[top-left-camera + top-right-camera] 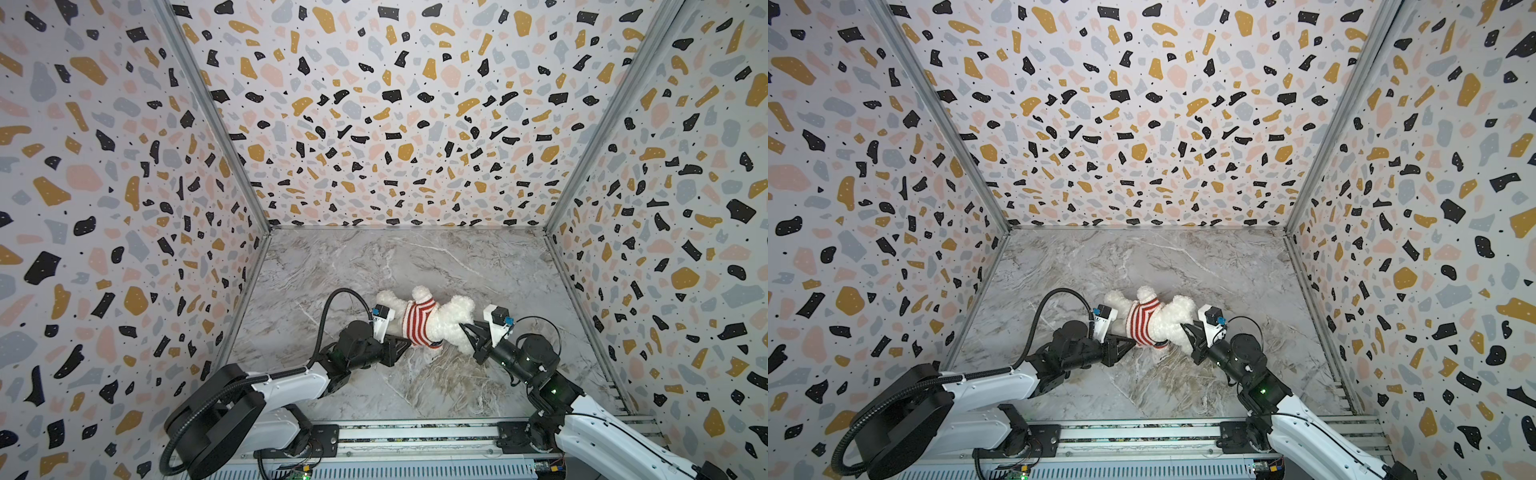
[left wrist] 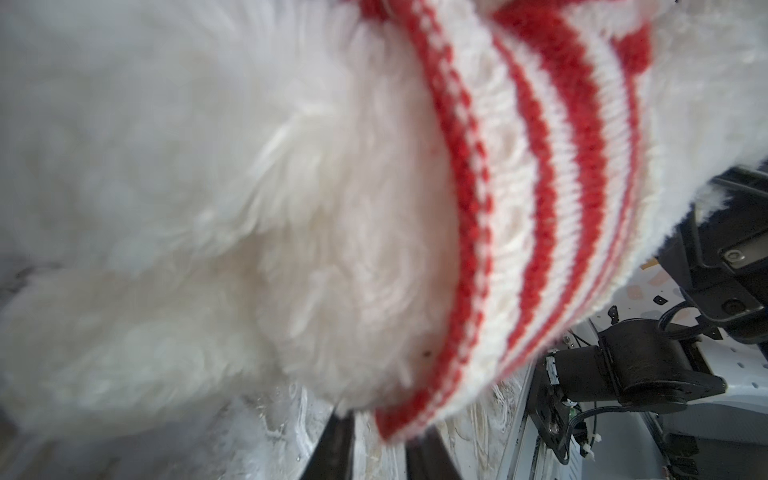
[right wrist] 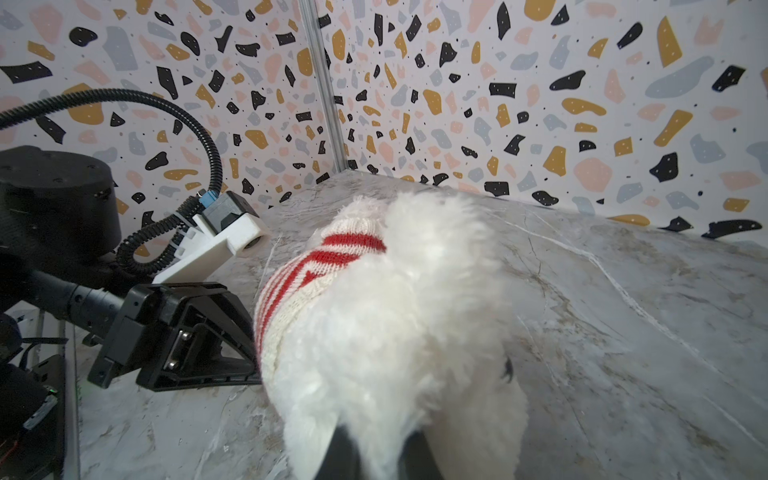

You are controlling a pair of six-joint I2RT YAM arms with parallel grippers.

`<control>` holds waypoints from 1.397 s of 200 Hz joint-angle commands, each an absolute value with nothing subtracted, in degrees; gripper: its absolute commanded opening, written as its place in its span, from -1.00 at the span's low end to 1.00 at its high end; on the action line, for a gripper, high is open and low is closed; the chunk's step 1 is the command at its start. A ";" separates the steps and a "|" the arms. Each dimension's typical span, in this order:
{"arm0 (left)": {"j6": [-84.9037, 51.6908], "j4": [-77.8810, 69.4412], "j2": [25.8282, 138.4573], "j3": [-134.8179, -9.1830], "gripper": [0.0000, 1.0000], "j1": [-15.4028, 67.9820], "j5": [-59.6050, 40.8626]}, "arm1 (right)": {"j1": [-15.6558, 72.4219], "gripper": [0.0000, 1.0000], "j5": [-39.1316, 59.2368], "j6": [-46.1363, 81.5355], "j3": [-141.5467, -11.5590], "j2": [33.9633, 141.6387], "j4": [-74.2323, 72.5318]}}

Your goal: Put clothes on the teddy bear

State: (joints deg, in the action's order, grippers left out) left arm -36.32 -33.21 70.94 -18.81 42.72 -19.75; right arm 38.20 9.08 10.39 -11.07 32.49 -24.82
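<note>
Right hand [image 3: 378,459]: closed tight on the head end of the small fluffy white plush teddy bear [image 1: 451,320]. In the right wrist view I saw white fur bunched between its black fingers.

Left hand [image 2: 384,455]: its two black fingers stood a little apart, with bare tabletop showing between them. The hem of the red-and-white striped knitted sweater [image 1: 420,322] lay just at their tips. I judged that this hand had hold of nothing.

The teddy bear was held up above the near part of the grey marble-patterned tabletop [image 1: 374,266], between the two hands. Its long axis ran across both top views, legs toward the left arm and head toward the right arm. The sweater covered the torso, and one stubby arm poked up through a sleeve.

The hem lay directly ahead of the left hand, so I judged that hand the nearer one for any further tug toward the legs. The right hand anchored the head end.

Materials: a long, soft pile that would compress and slip, a fine stretch knit with red edging, and a hard, smooth tabletop. I judged the dressing nearly complete, with only the seating of the hem remaining.
</note>
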 commanded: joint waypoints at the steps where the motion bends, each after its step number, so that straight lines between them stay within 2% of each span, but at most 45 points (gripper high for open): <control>1: -34.33 -33.23 68.16 -20.37 -0.35 42.71 -21.73 | 38.15 -1.00 13.04 5.43 -10.42 30.56 -29.69; 23: -32.91 -28.96 65.27 -20.93 -0.23 42.33 -21.42 | 38.13 -1.00 14.93 1.68 -9.87 30.23 -29.65; 47: -31.46 -23.40 60.73 -21.66 -0.23 40.76 -22.68 | 38.10 -1.00 14.94 -1.01 -9.94 30.22 -28.22; 68: -30.51 -17.94 56.63 -22.73 -0.12 39.80 -21.98 | 38.02 -1.00 15.61 -1.77 -9.00 29.78 -29.45; 93: -31.44 -17.16 54.08 -23.58 0.06 38.81 -21.62 | 37.98 -1.00 16.02 -2.46 -8.35 29.88 -30.97; 110: -31.67 -17.20 54.18 -24.62 0.07 38.27 -20.23 | 38.01 -1.00 17.48 -3.09 -8.35 30.23 -31.63; 162: -31.64 -18.51 58.09 -26.18 -0.17 37.09 -21.34 | 38.01 -1.00 18.36 -3.60 -7.93 30.37 -32.60; 202: -33.20 -21.85 59.95 -25.75 -0.45 37.09 -23.72 | 38.04 -1.00 18.07 -3.61 -7.81 31.24 -33.49; 256: -33.77 -22.14 59.03 -25.29 -0.98 37.09 -23.17 | 37.99 -1.00 16.36 -3.47 -7.82 31.75 -33.10; 279: -33.40 -18.98 57.98 -25.49 -1.00 36.19 -18.50 | 38.04 -1.00 14.50 -3.34 -7.89 31.25 -32.26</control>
